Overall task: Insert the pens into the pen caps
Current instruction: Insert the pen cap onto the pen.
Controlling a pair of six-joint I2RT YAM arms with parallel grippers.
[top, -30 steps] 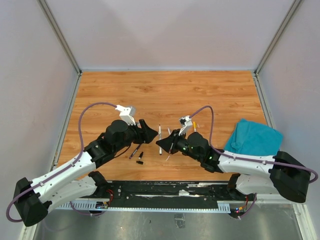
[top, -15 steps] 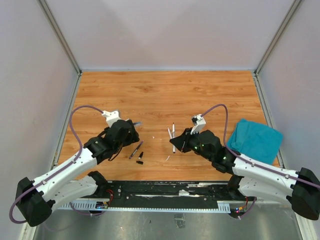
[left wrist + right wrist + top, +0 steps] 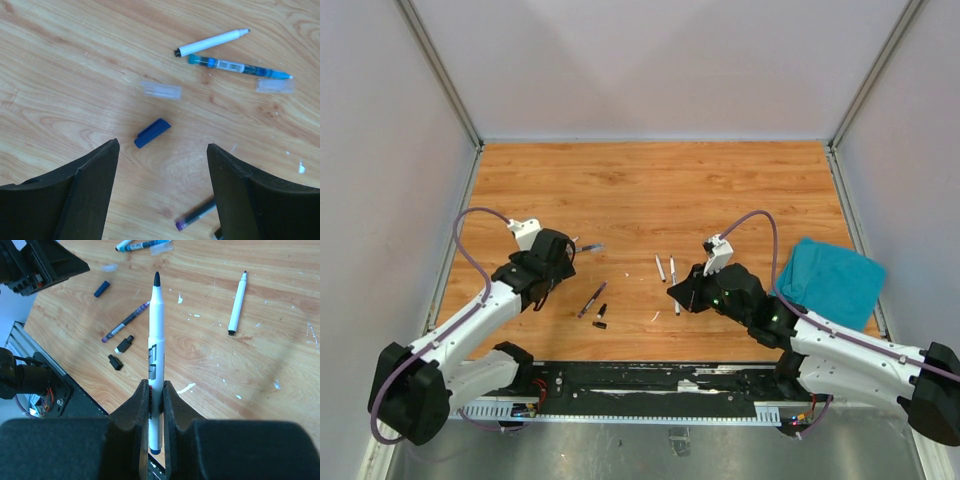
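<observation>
My right gripper (image 3: 156,385) is shut on a white pen (image 3: 155,340) with a black tip pointing away; in the top view this gripper (image 3: 680,297) is at centre right. A second white pen (image 3: 237,302) lies loose on the table. A dark pen with a purple end (image 3: 125,321) and two black caps (image 3: 115,362) lie left of it. My left gripper (image 3: 162,145) is open and empty above the wood, just short of a blue cap (image 3: 152,133). Beyond that cap lie a white pen (image 3: 212,42), a teal pen (image 3: 240,67) and two clear caps (image 3: 161,90).
A teal cloth (image 3: 825,280) lies at the right side of the wooden table (image 3: 650,190). A white scrap (image 3: 186,388) lies near the held pen. Grey walls enclose three sides, and a black rail (image 3: 650,380) runs along the near edge.
My left arm has drawn back to the left, away from the centre. My right gripper has moved right, carrying the white pen with it.
</observation>
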